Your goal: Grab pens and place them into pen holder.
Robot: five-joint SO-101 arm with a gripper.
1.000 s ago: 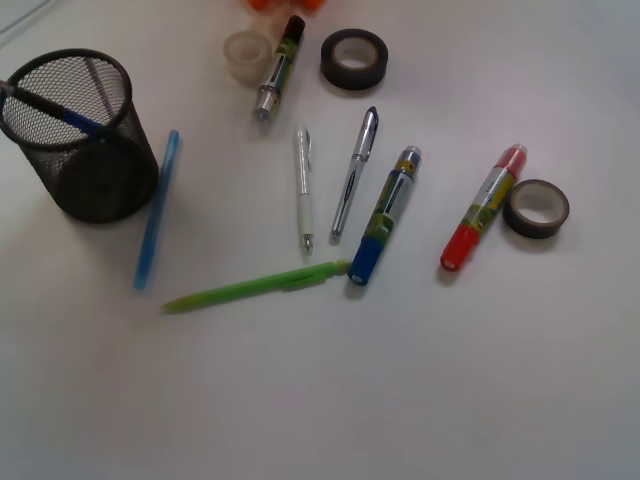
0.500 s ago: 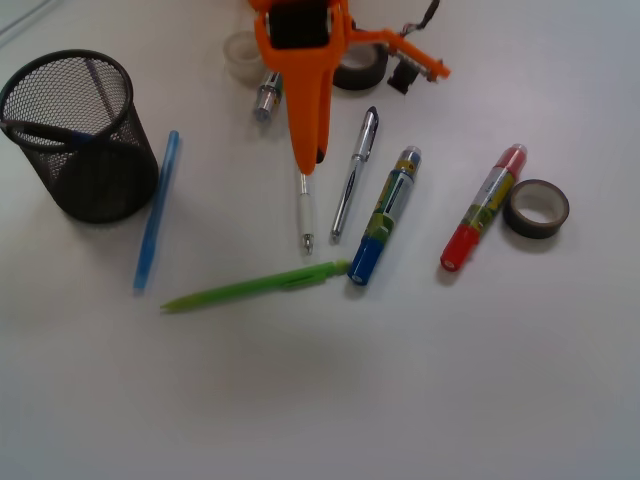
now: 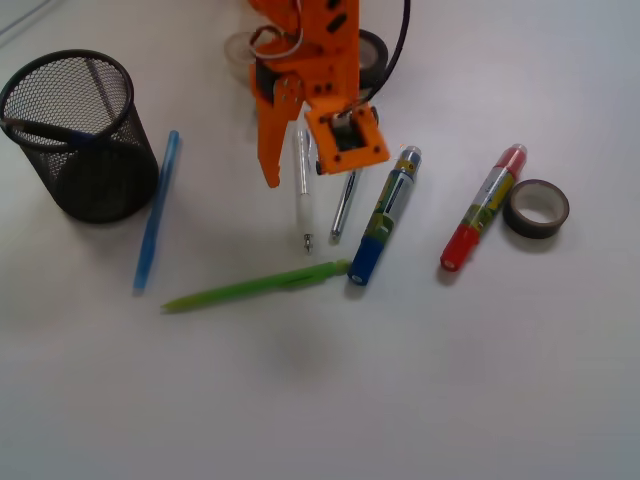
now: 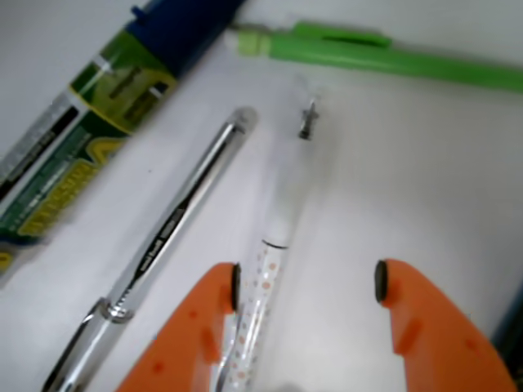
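Note:
My orange gripper (image 3: 297, 170) is open and low over the table, its jaws on either side of a clear white pen (image 3: 303, 195). In the wrist view the gripper (image 4: 306, 282) shows the white pen (image 4: 274, 261) lying against the left pad, with a wide gap to the right pad. A silver pen (image 3: 343, 208) lies just right of it and also shows in the wrist view (image 4: 176, 229). A green pen (image 3: 255, 287), a blue pen (image 3: 155, 210), a blue-capped marker (image 3: 385, 215) and a red marker (image 3: 483, 207) lie around. The black mesh pen holder (image 3: 95, 190) stands at the left with a blue pen inside.
A dark tape roll (image 3: 537, 208) lies at the right beside the red marker. Another dark roll (image 3: 374, 52) and a clear tape roll (image 3: 236, 45) sit at the back, partly behind the arm. In the wrist view the green pen (image 4: 384, 61) and the blue-capped marker (image 4: 98, 106) lie ahead.
The gripper has come into view from the back, turned, and lowered over the white pen with its jaws open. The pens on the table have not moved.

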